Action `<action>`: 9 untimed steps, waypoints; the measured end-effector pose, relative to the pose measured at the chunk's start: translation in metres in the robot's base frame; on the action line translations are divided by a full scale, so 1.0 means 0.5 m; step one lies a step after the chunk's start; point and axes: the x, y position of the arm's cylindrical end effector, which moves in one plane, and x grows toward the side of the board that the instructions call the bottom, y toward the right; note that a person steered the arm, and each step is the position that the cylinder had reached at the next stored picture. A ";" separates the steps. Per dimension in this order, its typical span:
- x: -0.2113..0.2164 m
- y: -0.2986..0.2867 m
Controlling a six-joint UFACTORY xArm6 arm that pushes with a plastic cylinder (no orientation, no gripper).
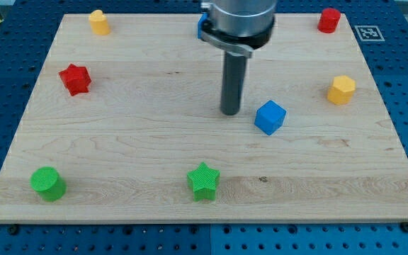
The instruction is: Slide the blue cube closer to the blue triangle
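The blue cube (270, 117) sits right of the board's middle. My tip (231, 112) rests on the board just to the cube's left, a small gap apart. A blue block, likely the blue triangle (201, 27), is at the view's top centre, mostly hidden behind the arm; only a sliver shows at the arm's left edge.
On the wooden board (133, 156): a yellow block (99, 22) top left, a red star (75, 78) left, a green cylinder (48, 183) bottom left, a green star (203, 180) bottom centre, a yellow hexagon (341, 90) right, a red block (329, 20) top right.
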 end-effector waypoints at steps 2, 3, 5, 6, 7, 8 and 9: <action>0.056 0.001; 0.125 0.112; 0.125 0.222; 0.105 0.221; 0.082 0.194; 0.072 0.155; 0.051 0.123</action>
